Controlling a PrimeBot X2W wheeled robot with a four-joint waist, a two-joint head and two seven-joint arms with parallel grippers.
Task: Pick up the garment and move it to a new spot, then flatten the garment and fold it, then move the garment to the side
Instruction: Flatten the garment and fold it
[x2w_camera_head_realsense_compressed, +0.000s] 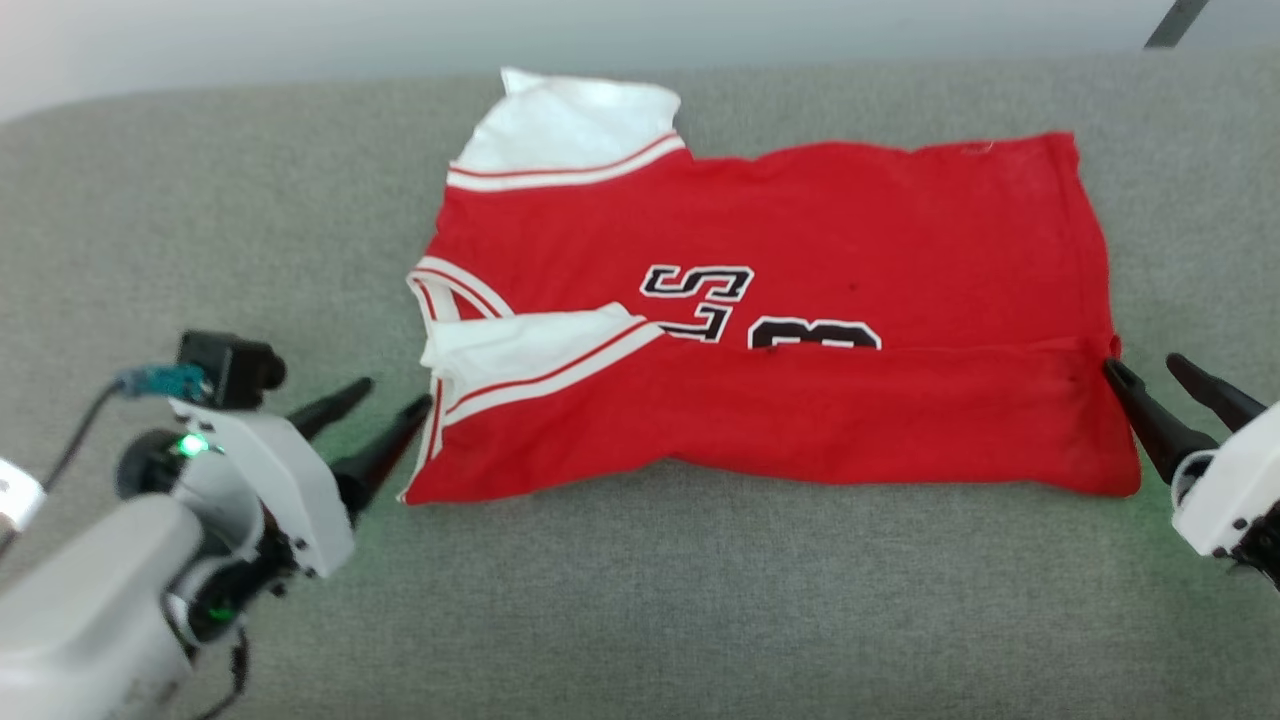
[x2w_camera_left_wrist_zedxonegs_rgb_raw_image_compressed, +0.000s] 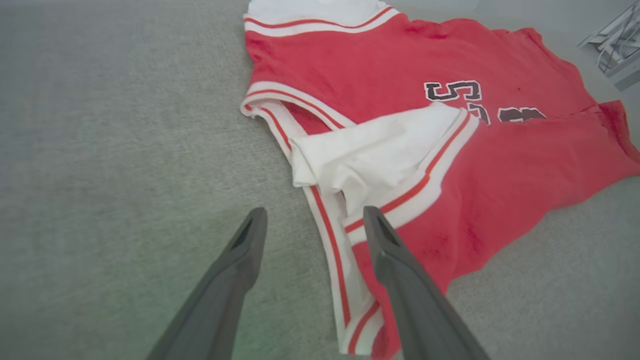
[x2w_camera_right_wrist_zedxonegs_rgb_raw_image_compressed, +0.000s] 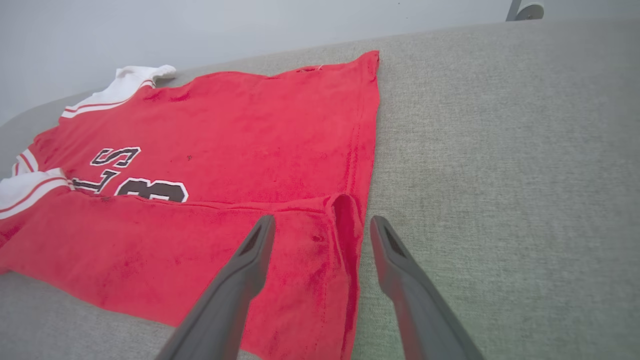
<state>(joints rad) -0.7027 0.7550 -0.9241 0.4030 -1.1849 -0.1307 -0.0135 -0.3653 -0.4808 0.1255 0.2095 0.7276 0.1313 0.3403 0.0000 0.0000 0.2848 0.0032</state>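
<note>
We find the shirt (x2w_camera_head_realsense_compressed: 800, 230) half-folded on the desk (x2w_camera_head_realsense_compressed: 700, 600); left pincer (x2w_camera_head_realsense_compressed: 399, 390) and right pincer (x2w_camera_head_realsense_compressed: 1140, 362) gape at its ends, holding nothing.

Garment (x2w_camera_head_realsense_compressed: 800, 220) is seen as solid red w/ white sleeves (x2w_camera_head_realsense_compressed: 570, 120). Cuffs & neckline are edged in white-and-red striped trim (x2w_camera_head_realsense_compressed: 560, 172). Print (x2w_camera_head_realsense_compressed: 700, 285) is done in black w/ a white outline. Padded surface (x2w_camera_head_realsense_compressed: 200, 200) beneath is covered in plain grey woven fabric, no pattern. Left gripper (x2w_camera_head_realsense_compressed: 398, 389) & right gripper (x2w_camera_head_realsense_compressed: 1140, 360) are fitted w/ dark grey fingers (x2w_camera_left_wrist_zedxonegs_rgb_raw_image_compressed: 415, 300). Wrist housings (x2w_camera_head_realsense_compressed: 270, 470) are finished in white. A green light (x2w_camera_head_realsense_compressed: 192, 445) is lit on the left one, next to a teal-blue connector (x2w_camera_head_realsense_compressed: 160, 380).
</note>
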